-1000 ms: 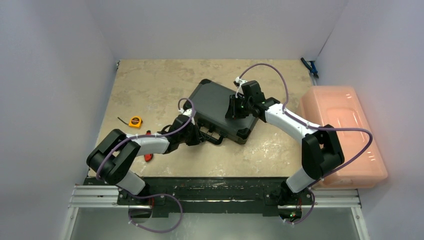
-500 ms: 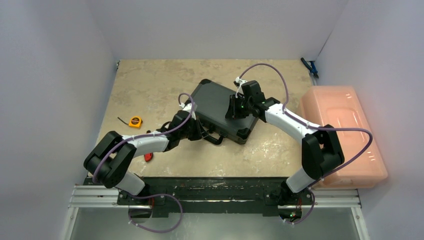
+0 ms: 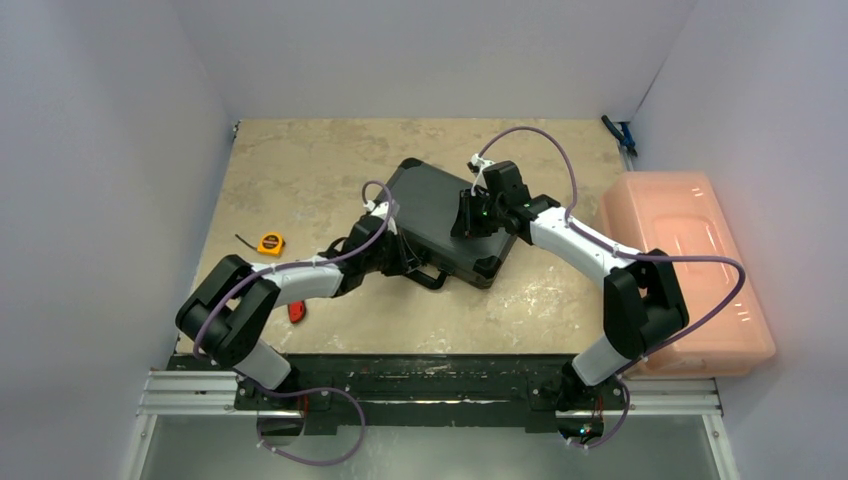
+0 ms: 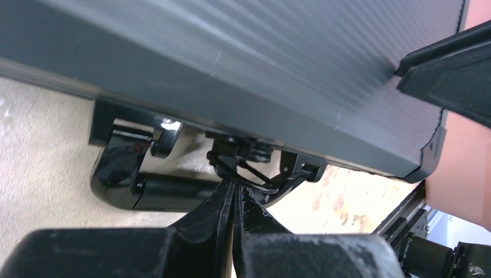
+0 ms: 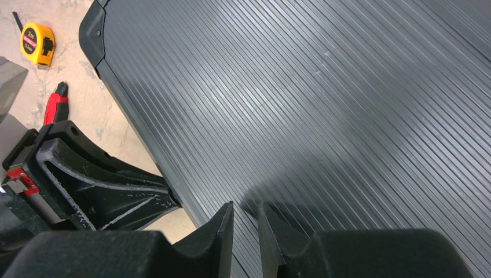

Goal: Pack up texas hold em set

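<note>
Closed black briefcase (image 3: pixel 430 200): left gripper (image 4: pixel 234 186), fingers pressed together, touched its 7 o'clock handle edge; right gripper (image 5: pixel 243 211), slightly parted and empty, was over the lid.

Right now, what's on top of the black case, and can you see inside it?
On the black case, only the right gripper, tips down at the shut lid. The inside is hidden: the lid covers everything.
</note>
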You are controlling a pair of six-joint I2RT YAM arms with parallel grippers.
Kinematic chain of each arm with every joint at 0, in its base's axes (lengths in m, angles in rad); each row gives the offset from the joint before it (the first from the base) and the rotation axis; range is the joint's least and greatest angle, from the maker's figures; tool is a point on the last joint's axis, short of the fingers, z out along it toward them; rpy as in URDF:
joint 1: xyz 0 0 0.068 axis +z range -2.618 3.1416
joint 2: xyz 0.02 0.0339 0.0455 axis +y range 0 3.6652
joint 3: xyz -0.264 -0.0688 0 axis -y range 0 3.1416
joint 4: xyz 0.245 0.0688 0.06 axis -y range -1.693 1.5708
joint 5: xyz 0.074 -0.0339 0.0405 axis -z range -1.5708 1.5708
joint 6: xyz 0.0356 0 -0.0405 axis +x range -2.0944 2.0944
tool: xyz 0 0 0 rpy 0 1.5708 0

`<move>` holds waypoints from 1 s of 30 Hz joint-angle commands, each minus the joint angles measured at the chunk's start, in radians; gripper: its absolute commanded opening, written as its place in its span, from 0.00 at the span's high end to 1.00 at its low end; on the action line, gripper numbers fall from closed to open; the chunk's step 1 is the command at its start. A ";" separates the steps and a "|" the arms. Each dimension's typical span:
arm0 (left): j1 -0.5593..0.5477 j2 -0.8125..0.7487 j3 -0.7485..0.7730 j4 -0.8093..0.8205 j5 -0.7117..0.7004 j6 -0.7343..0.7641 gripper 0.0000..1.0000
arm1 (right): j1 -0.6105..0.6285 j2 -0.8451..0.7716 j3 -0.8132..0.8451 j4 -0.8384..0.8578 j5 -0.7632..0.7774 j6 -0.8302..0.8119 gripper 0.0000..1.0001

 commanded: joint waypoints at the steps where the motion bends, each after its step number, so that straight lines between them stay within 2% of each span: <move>1: 0.001 0.008 0.074 0.047 0.018 0.020 1.00 | -0.002 0.026 -0.035 -0.111 0.037 -0.023 0.74; 12: 0.000 0.022 0.144 0.002 0.013 0.039 1.00 | -0.003 0.026 -0.044 -0.102 0.034 -0.021 0.74; 30: 0.000 0.041 0.093 -0.028 -0.025 0.018 1.00 | -0.003 0.031 -0.046 -0.101 0.035 -0.021 0.75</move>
